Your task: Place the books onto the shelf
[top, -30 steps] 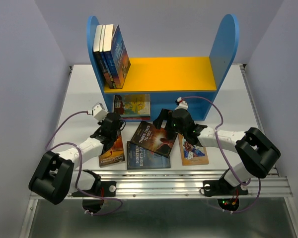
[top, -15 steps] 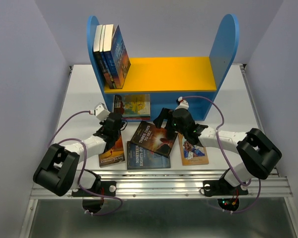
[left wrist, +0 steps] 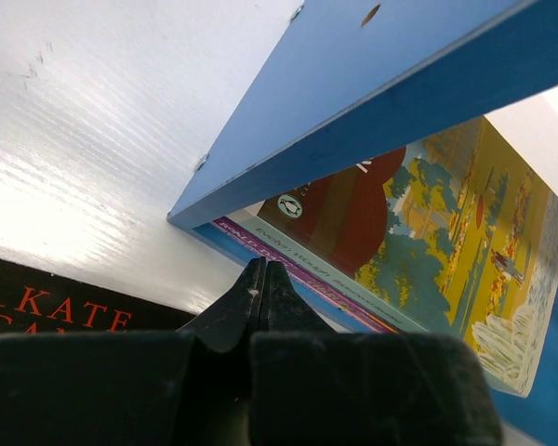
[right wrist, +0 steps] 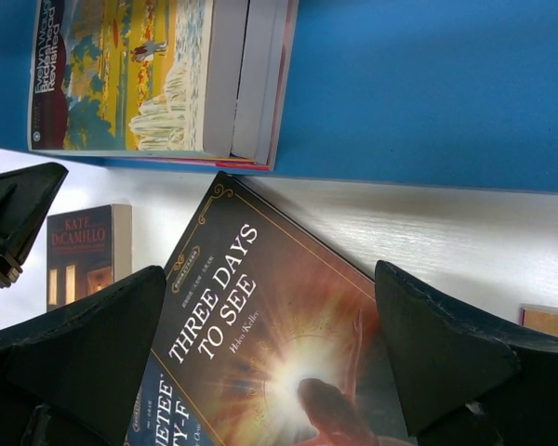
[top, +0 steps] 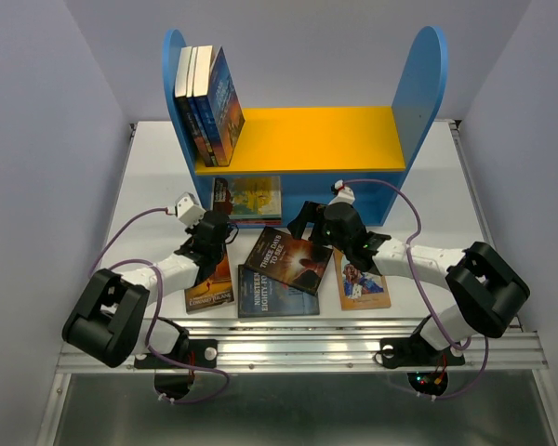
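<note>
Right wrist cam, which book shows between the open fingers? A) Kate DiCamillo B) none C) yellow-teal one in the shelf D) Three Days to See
D: in the right wrist view, Three Days to See fills the gap between the open right hand's fingers.

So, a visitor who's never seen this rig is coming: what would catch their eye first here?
The blue-and-yellow shelf at the far side of the table stands out, with three books standing at the left end of its yellow board. Nearer, the right gripper hangs open over the Three Days to See book, lying askew atop a dark blue book.
</note>
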Action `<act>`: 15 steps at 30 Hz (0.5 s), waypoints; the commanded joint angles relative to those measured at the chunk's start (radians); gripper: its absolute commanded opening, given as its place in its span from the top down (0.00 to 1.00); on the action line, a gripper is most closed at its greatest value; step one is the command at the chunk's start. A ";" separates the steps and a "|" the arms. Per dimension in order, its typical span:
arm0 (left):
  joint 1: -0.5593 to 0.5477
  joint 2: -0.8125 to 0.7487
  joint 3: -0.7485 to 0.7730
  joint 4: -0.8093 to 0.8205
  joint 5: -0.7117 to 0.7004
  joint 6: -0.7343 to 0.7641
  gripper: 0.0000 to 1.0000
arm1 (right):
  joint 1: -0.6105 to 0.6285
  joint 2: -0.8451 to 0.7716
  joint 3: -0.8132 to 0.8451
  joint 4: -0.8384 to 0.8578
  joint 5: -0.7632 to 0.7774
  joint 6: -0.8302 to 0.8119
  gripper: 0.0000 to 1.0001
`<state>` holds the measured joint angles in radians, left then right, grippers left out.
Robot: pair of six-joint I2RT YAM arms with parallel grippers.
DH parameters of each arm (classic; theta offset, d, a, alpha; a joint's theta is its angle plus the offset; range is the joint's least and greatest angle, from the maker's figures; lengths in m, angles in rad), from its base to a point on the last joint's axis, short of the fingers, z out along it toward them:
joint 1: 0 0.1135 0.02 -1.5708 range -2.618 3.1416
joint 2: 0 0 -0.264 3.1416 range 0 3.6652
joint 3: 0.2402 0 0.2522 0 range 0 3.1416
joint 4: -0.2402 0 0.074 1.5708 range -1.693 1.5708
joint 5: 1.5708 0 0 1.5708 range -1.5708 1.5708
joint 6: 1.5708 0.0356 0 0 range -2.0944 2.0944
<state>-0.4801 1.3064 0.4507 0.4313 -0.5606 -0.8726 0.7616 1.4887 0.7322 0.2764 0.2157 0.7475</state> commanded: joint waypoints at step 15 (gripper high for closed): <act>0.005 0.025 0.028 0.081 -0.082 0.012 1.00 | 0.012 -0.027 0.015 0.029 0.033 -0.023 0.01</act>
<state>-0.4801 1.3430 0.4511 0.4694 -0.5987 -0.8722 0.7616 1.4887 0.7322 0.2764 0.2214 0.7399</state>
